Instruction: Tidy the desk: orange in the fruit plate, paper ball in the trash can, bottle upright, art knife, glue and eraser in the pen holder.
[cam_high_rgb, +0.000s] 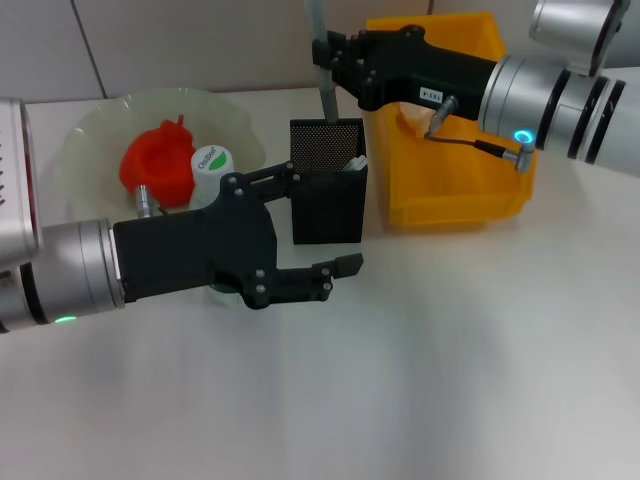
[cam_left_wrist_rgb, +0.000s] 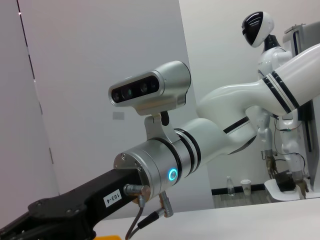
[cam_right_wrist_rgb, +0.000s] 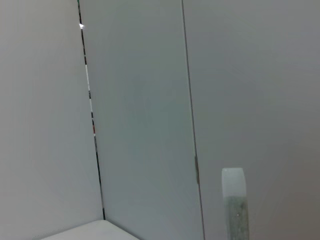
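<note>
Seen from the head camera: the right gripper (cam_high_rgb: 327, 62), at twelve o'clock, has its fingers closed on a grey stick, probably the art knife (cam_high_rgb: 324, 92), held upright just above one black mesh pen holder (cam_high_rgb: 328, 190); the step looks like dropping it in, so lowering then releasing comes next; the left gripper (cam_high_rgb: 318, 232) hovers at the centre, fingers spread wide, holding nothing; one yellow trash can (cam_high_rgb: 452, 200) at two o'clock; one fruit plate (cam_high_rgb: 90, 130) at ten o'clock, one bottle (cam_high_rgb: 210, 172) upright beside it
</note>
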